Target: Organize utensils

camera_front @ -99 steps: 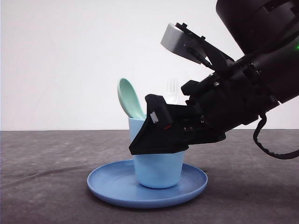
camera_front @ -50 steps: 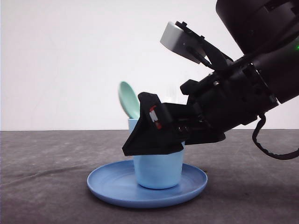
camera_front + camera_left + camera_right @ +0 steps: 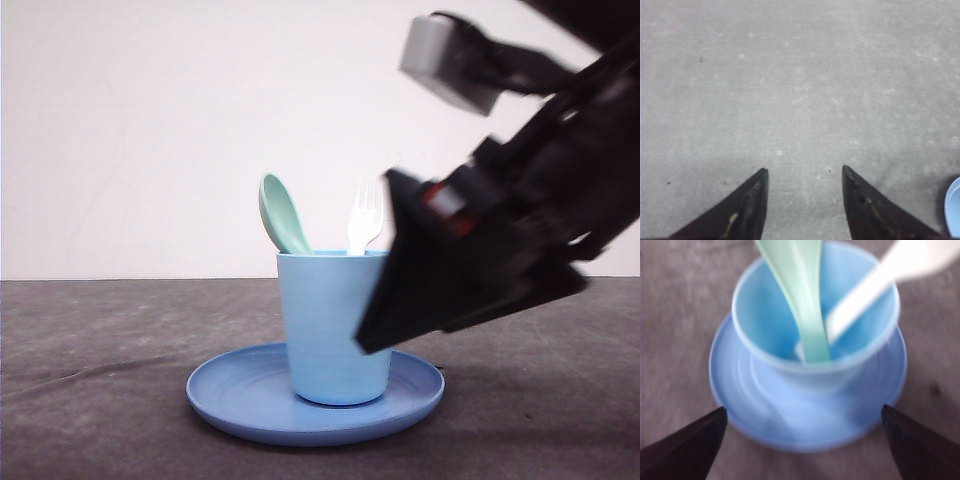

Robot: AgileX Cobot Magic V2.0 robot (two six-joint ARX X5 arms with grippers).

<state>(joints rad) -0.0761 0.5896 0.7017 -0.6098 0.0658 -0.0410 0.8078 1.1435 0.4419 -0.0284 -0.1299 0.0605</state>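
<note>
A pale mint-green spoon (image 3: 283, 215) and a small white fork (image 3: 365, 220) stand side by side in the light blue cup (image 3: 335, 325), heads up above the rim. The cup sits on the round blue plate (image 3: 240, 395). My right gripper (image 3: 375, 335), blurred by motion, hangs just right of the cup and holds nothing. Seen from the right wrist, the spoon (image 3: 800, 300) and fork (image 3: 875, 285) lean inside the cup (image 3: 760, 315), and my right gripper (image 3: 803, 409) is open wide, apart from them. My left gripper (image 3: 804, 169) is open over bare table.
The dark grey table (image 3: 100, 400) stretches flat around the plate, with a white wall behind. A sliver of the plate's rim (image 3: 954, 207) shows at the edge of the left wrist view. The right arm's bulk fills the upper right of the front view.
My right gripper has drawn back to the right, away from the cup front it was covering. The fork, partly hidden half a second ago, now shows standing in the cup.
</note>
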